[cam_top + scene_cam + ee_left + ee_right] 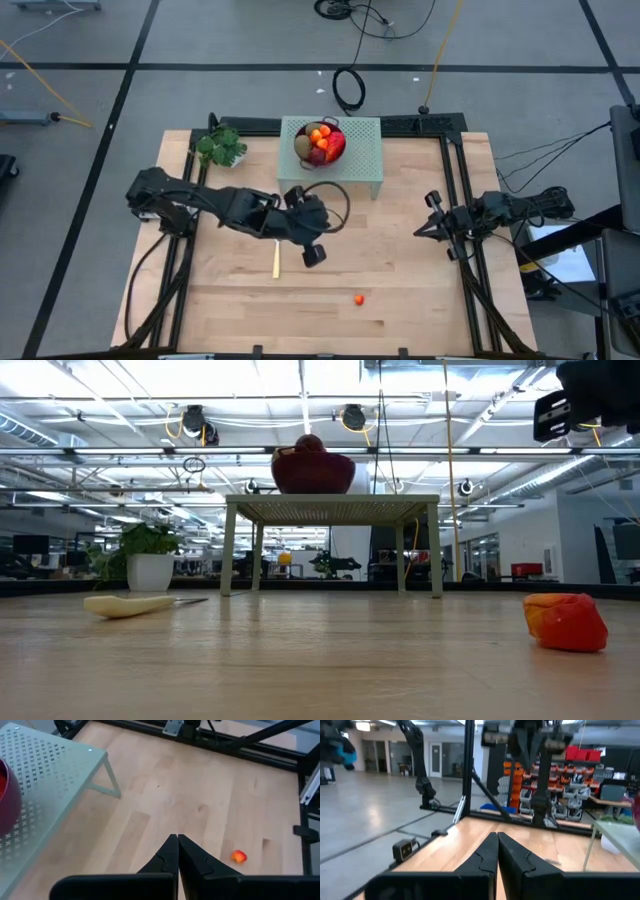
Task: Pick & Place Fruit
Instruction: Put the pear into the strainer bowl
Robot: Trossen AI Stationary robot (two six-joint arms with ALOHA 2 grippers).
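Now, starting at your left: the green plant (221, 146) is sitting at the table's (400, 310) far left corner. Your left gripper (312, 252) is hovering over the middle of the table, above and just beside the yellow-handled knife (276, 260), which is lying flat on the wood. Its fingers (170, 855) are pressing together tip to tip, and you are holding nothing in them.

Moving toward the centre, the pale green perforated stand (360, 160) is standing at the far edge, and the dark red bowl (321, 146) on it is carrying most of the fruit (320, 138), piled up. One small orange-red piece (359, 298) is lying alone on the wood nearer the front edge, well apart from the stand and from both grippers.

At your right, the right gripper (420, 230) is waiting by the table's right rail, its fingers (492, 847) closed against each other and gripping nothing.
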